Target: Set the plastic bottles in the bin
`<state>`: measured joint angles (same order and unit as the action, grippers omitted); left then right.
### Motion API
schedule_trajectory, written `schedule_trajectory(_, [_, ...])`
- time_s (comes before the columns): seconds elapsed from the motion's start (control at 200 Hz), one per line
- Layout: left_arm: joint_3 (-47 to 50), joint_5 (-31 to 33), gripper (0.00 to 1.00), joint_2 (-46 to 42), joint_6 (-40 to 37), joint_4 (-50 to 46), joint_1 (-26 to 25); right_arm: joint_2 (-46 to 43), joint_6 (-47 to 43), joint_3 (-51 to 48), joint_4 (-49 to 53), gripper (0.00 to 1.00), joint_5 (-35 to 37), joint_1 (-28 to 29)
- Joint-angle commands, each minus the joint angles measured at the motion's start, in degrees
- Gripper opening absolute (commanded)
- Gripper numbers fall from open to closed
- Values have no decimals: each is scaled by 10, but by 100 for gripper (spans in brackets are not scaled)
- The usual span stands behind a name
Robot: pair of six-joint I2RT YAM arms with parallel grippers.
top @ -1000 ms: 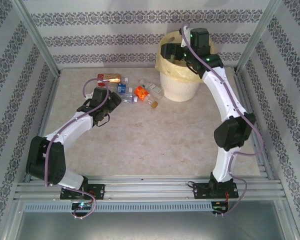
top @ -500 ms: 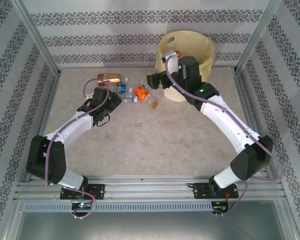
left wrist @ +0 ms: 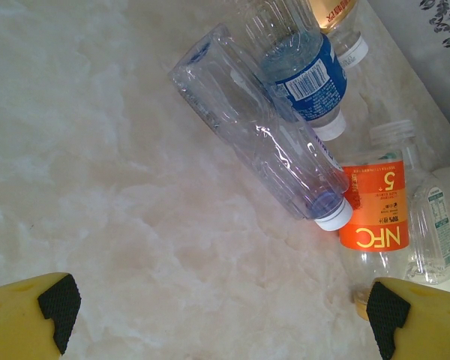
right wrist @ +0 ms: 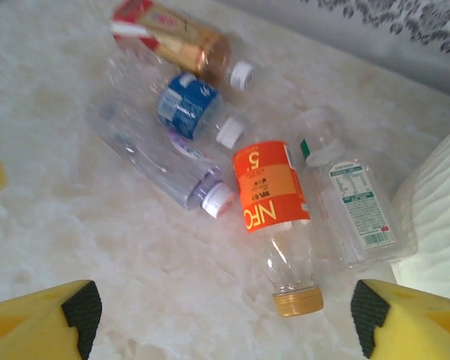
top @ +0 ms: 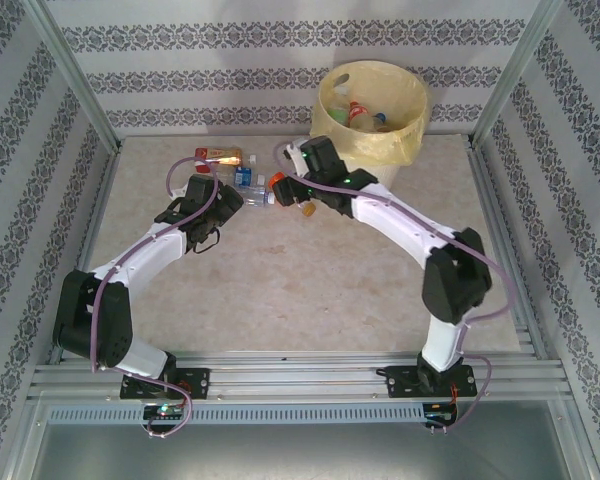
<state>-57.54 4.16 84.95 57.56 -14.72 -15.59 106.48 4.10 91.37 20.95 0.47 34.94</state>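
Several plastic bottles lie in a cluster on the table [top: 280,280]. An orange-label bottle [right wrist: 274,195] with a gold cap [right wrist: 298,301] lies beside a clear green-print bottle [right wrist: 352,202], a blue-label bottle [right wrist: 187,101], a red-label bottle [right wrist: 176,34] and a bare clear bottle [right wrist: 157,161]. My right gripper [right wrist: 225,315] hovers open just above the orange bottle's cap end, not touching it. My left gripper [left wrist: 219,311] stands open over bare table, short of the bare clear bottle [left wrist: 262,142]. The bin [top: 332,85] at the back holds a few bottles [top: 360,112].
The bin's white ribbed wall [right wrist: 442,232] stands close to the right of the green-print bottle. Patterned walls and metal posts [top: 75,80] enclose the table. Bare tabletop lies in front of the bottles, between the two arms.
My right arm has swung from above the bin down and left to the bottles on the table. The left arm has stayed still.
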Motion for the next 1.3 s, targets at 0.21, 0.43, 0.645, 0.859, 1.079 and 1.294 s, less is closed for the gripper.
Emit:
schedule_trajectory(0.21, [-1,24,99,-15,6,-32,13,158,46,153,117,76,63,4])
schedule_trajectory(0.43, [-1,26,99,-14,4,-34,16,261,100,272,181,72,71,-14])
schedule_trajectory(0.645, [-1,29,99,-11,1,-36,21,339,96,372,239,72,67,-21])
schedule_trajectory(0.859, [-2,30,99,-9,-2,-38,25,364,111,389,266,72,50,-19])
schedule_trajectory(1.079, [1,28,99,-8,-3,-37,26,316,121,288,231,68,43,-11])
schedule_trajectory(1.294, [3,19,99,-6,0,-32,26,330,134,291,228,68,47,-11])
